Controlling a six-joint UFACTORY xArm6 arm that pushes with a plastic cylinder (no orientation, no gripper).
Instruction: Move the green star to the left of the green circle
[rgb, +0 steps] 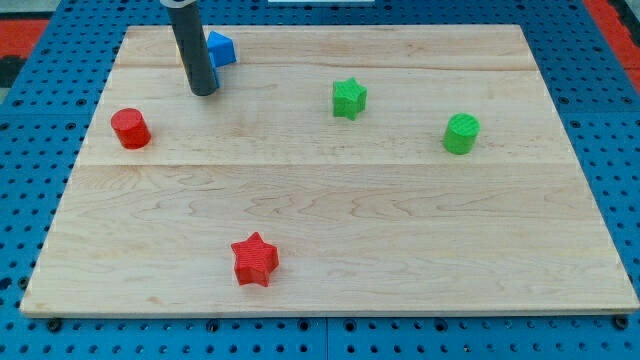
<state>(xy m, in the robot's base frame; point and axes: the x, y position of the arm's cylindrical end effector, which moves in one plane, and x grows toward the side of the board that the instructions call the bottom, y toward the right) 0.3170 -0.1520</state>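
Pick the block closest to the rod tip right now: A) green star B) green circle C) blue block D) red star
C: my tip sits near the view's top left, right beside the blue block just above it, while the green star, green circle and red star all lie much farther off.

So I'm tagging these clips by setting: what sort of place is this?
Most likely a robotics lab bench set up for pushing tests: a wooden board lies on a blue perforated base, small coloured blocks such as the green star and green circle are scattered on it, and my tip rests near the blue block.
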